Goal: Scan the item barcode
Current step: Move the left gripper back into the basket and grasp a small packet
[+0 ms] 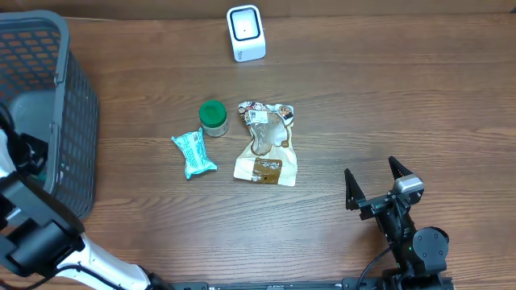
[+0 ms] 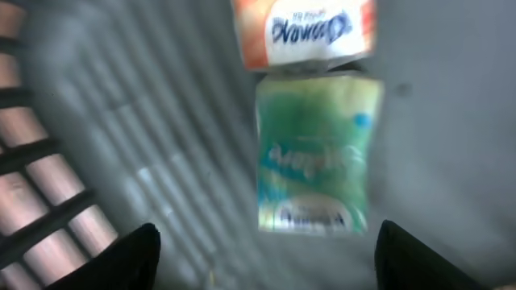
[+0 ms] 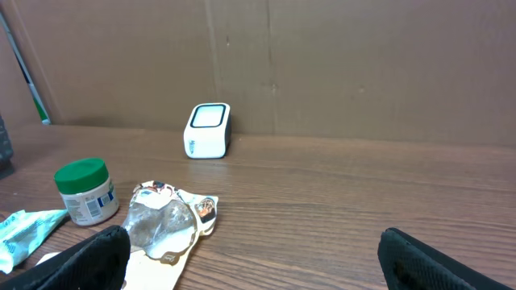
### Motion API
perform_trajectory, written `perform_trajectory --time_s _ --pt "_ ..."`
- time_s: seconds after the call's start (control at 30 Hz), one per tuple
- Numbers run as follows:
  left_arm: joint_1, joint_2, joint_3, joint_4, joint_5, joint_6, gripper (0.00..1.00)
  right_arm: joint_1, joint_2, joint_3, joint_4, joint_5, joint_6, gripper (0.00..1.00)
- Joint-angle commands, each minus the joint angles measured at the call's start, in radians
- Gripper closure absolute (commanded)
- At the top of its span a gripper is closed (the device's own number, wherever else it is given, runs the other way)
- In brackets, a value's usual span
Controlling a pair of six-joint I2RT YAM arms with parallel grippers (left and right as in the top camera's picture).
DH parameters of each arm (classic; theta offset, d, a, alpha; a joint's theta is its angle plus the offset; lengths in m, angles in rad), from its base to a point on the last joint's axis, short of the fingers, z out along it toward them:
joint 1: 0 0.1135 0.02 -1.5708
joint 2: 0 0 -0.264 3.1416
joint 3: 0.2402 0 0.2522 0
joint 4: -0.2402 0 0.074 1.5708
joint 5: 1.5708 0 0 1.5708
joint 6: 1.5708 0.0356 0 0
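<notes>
your left gripper (image 2: pixel 264 242) hangs parted over a green plastic packet (image 2: pixel 316 149) inside the grey mesh basket (image 1: pixel 76 105); right gripper (image 1: pixel 371 171) gapes empty.

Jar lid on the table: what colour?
Green lid; the right wrist view shows it best.

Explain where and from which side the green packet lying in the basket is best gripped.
Probably across its two long side edges, coming straight down from above. The green packet lies flat on the basket floor, so only its edges offer a pinch, and the orange packet sits against its far end, crowding that edge.
</notes>
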Motion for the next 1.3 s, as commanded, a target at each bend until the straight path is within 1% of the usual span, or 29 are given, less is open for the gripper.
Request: perform_trajectory --time_s 0.0,0.17,0.23,0.3,0.37,0.5,0.57,0.6,0.83,0.93,1.03,1.17,1.23,1.27 --pt "0.0 0.021 -0.091 0.064 -0.023 0.016 0.32 -0.004 -0.009 -0.011 0.004 0.002 -0.002 0.0" --pt "0.0 0.021 -0.201 0.219 -0.016 0.016 0.32 -0.004 -0.009 -0.011 0.004 0.002 -0.002 0.0" --pt "0.0 0.021 -0.219 0.251 -0.01 0.016 0.32 -0.004 -0.009 -0.011 0.004 0.002 -0.002 0.0" --pt "-0.001 0.021 -0.222 0.267 0.0 0.016 0.36 -0.004 -0.009 -0.011 0.004 0.002 -0.002 0.0" --pt "-0.001 0.021 -0.221 0.283 0.014 0.016 0.46 -0.004 -0.009 -0.011 0.004 0.002 -0.002 0.0" --pt "-0.001 0.021 -0.22 0.287 0.017 0.017 0.8 -0.004 -0.009 -0.011 0.003 0.002 -0.002 0.0" --pt "-0.001 0.021 -0.22 0.286 0.017 0.017 0.92 -0.004 -0.009 -0.011 0.004 0.002 -0.002 0.0" --pt "-0.001 0.02 -0.22 0.282 0.017 0.016 0.96 -0.004 -0.009 -0.011 0.004 0.002 -0.002 0.0" --pt "-0.001 0.006 -0.158 0.196 0.018 0.02 0.96 -0.004 -0.009 -0.011 0.004 0.002 -0.002 0.0" --pt "-0.001 -0.016 -0.091 0.136 0.034 0.02 0.96 -0.004 -0.009 -0.011 0.004 0.002 -0.002 0.0" --pt "-0.001 -0.043 0.019 0.056 0.069 0.021 0.96 -0.004 -0.009 -0.011 0.004 0.002 -0.002 0.0" --pt "-0.001 -0.098 0.192 -0.041 0.183 0.019 0.96 -0.004 -0.009 -0.011 0.004 0.002 -0.002 0.0" --pt "-0.001 -0.139 0.266 -0.078 0.294 0.019 0.96 -0.004 -0.009 -0.011 0.004 0.002 -0.002 0.0" --pt "-0.002 -0.174 0.3 -0.09 0.382 0.02 0.96 -0.004 -0.009 -0.011 0.004 0.002 -0.002 0.0"
